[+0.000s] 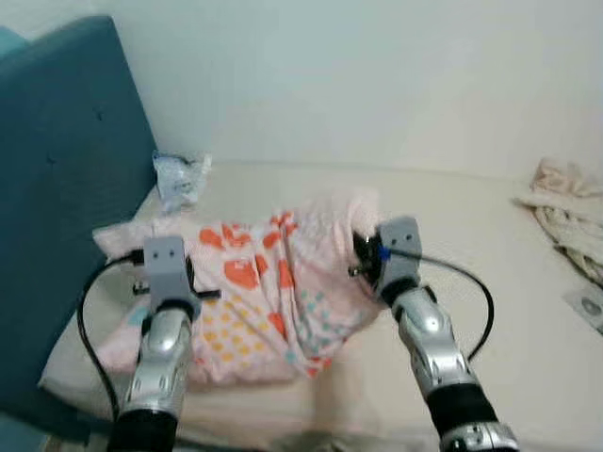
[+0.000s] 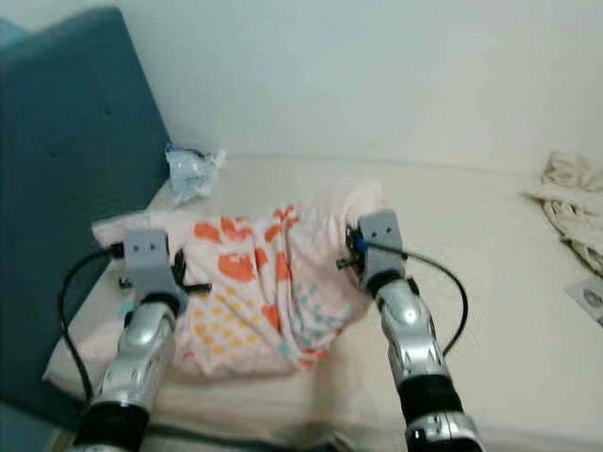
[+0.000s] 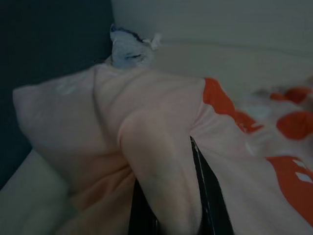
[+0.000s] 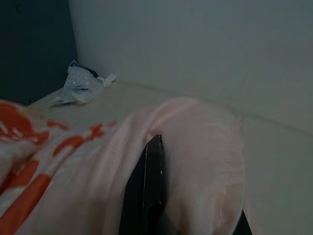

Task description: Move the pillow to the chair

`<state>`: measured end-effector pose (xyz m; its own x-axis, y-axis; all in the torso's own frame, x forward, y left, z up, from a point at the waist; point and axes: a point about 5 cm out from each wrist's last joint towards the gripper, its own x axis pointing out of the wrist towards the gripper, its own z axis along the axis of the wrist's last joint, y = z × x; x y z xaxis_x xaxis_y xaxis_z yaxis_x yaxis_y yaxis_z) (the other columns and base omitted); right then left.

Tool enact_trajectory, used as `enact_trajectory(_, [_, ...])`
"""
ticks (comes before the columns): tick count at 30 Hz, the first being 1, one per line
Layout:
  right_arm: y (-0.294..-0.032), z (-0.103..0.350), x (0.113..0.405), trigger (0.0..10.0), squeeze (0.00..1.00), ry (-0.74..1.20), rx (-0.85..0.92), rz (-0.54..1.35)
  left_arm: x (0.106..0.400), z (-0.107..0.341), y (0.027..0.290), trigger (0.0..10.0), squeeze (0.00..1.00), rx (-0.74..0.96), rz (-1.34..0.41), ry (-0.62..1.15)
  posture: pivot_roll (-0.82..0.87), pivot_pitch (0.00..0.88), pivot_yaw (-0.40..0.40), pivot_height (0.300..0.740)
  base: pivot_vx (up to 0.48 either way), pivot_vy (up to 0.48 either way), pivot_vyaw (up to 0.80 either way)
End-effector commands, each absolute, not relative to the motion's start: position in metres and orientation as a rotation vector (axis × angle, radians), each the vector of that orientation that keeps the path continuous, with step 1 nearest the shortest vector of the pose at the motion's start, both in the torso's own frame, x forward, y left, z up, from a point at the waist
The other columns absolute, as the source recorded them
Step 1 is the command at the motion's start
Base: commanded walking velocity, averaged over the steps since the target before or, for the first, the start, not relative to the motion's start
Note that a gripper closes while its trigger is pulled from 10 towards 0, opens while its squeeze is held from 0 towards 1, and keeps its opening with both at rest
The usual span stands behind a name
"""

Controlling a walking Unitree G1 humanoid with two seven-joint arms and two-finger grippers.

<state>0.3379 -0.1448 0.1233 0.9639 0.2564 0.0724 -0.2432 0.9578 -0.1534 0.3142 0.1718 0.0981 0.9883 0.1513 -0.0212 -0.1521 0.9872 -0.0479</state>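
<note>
Two silver arms with black forearm cuffs; grey boxy wrist housings; black looping cables; blue fitting at right wrist.

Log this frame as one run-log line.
phase: grasp | left gripper: shut on pillow | right gripper: shut on pillow | pillow: above bed, pinched both ends

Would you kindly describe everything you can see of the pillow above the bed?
The pillow is soft and pale pink, printed with orange shapes, yellow dots and some light blue marks. It hangs crumpled and bunched above the cream bed, near the blue headboard. The left gripper pinches a fold of fabric at its left end, and the right gripper clamps a fold at its right end; fabric bulges between the black fingers in both wrist views. A crumpled plastic bag sits just beyond it.
</note>
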Motion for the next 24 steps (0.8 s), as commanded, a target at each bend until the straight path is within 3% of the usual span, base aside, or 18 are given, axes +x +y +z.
enact_trajectory(1, [-0.137,0.126,0.338,10.0,0.00,-0.106,-0.139,0.282,0.316,0.106,0.171,10.0,0.00,-0.064,0.156,-0.022,-0.02,0.081,-0.013,0.739,0.000,0.000,0.00])
enact_trajectory(7, [-0.127,0.113,0.328,10.0,0.00,-0.079,-0.117,0.317,0.307,0.097,0.173,10.0,0.00,-0.132,0.173,-0.002,0.00,0.075,-0.020,0.740,0.000,0.000,0.00])
enact_trajectory(12, [-0.121,0.112,0.326,10.0,0.00,-0.079,-0.112,0.341,0.305,0.096,0.178,10.0,0.00,-0.065,0.159,-0.002,0.01,0.062,-0.023,0.740,0.000,0.000,0.00])
enact_trajectory(22, [-0.125,0.104,0.327,10.0,0.00,-0.051,-0.095,0.319,0.303,0.092,0.188,10.0,0.00,-0.123,0.184,0.017,0.03,0.037,-0.024,0.740,0.000,0.000,0.00])
enact_trajectory(24, [-0.124,0.082,0.324,10.0,0.00,0.077,-0.056,0.311,0.298,0.081,0.193,10.0,0.00,-0.154,0.206,0.066,0.02,0.023,-0.009,0.740,0.000,0.000,0.00])
